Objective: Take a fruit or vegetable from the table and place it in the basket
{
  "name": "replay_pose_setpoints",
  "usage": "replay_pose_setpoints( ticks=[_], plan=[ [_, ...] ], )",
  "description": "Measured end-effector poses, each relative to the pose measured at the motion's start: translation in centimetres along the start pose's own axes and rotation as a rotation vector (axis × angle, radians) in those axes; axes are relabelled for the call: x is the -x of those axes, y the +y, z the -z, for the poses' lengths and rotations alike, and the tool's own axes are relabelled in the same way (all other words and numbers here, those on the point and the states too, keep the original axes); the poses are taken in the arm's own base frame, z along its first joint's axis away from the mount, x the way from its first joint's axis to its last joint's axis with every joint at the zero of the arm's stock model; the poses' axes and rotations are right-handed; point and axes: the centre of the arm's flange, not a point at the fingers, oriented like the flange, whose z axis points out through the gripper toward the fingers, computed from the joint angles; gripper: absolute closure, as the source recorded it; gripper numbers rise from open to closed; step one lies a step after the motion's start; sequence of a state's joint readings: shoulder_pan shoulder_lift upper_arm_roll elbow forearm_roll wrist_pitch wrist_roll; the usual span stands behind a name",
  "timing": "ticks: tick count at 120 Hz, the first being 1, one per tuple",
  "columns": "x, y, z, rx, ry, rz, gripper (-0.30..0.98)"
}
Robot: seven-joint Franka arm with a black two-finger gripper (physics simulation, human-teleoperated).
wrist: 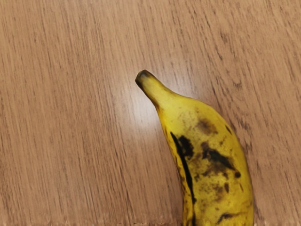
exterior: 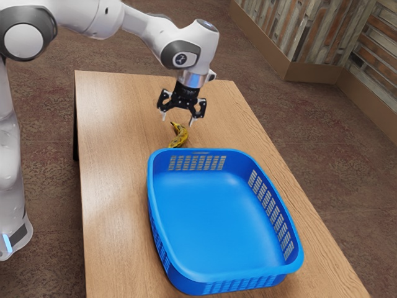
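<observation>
black two-finger gripper (exterior: pixel 178 118) above desk (exterior: pixel 115 186), fingers spread apart. curved yellow banana with dark spots (exterior: pixel 178 135) on desk, between blue plastic basket (exterior: pixel 217 277) and desk's far short edge.

Table (exterior: pixel 111 186) with banana (exterior: pixel 182 135), blue basket (exterior: pixel 186 282)

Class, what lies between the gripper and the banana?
Nothing that I can see: in the exterior view, only air separates the open gripper from the banana below.

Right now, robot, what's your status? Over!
Black two-finger gripper open, raised. Curved, dark-spotted yellow banana loose on brown wooden table. Blue slot-sided basket close by, might crowd me. Over.
</observation>
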State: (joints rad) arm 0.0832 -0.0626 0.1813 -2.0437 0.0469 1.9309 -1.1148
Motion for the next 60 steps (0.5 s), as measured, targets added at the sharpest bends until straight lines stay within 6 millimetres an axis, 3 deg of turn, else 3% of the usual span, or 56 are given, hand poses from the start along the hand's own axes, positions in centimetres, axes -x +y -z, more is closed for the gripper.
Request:
replay_pose_setpoints(
  ticks=[28, 60],
  plan=[
    [0.5, 1.4, -0.6, 0.06, -0.025, -0.002, 0.03],
    [0.2, 1.6, -0.7, 0.075, -0.025, -0.005, 0.03]
  ],
)
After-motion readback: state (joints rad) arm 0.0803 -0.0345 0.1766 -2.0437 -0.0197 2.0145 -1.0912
